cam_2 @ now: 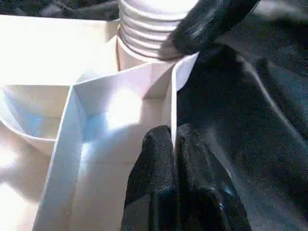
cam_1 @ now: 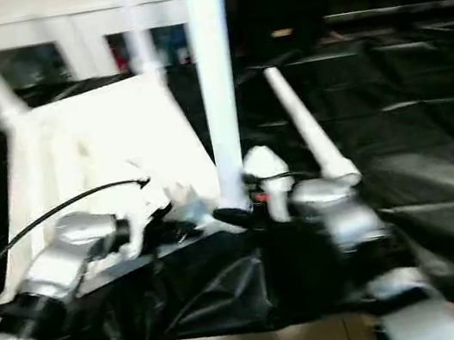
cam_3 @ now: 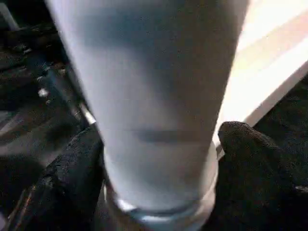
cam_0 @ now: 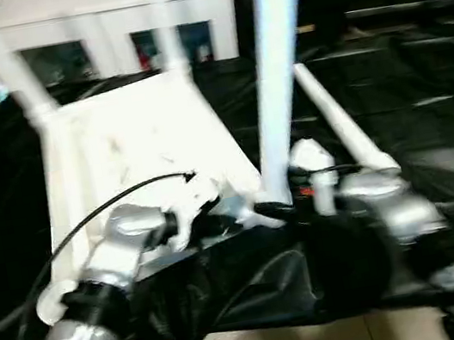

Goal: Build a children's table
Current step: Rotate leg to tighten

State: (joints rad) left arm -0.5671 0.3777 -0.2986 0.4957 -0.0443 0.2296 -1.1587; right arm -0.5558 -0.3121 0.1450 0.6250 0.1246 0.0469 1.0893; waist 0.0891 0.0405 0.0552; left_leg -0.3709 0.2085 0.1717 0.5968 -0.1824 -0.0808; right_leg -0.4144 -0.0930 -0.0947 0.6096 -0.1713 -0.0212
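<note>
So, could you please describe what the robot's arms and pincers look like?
Both forearms are silver metal with black joint sections. A thin black cable loops over the left forearm. The right forearm has a small red mark by the wrist. Each pincer has two rounded matte-black fingers.

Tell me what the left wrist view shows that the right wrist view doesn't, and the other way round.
Left wrist view: the left gripper shut on a thin rim wall of the white plastic table top, its ribbed underside, and the threaded end of the white cylindrical tube leg at a corner socket. Right wrist view: the right gripper, open, one black finger either side of the leg's smooth shaft. Both: that leg, the table top's edge, and the black plastic sheet underneath.
</note>
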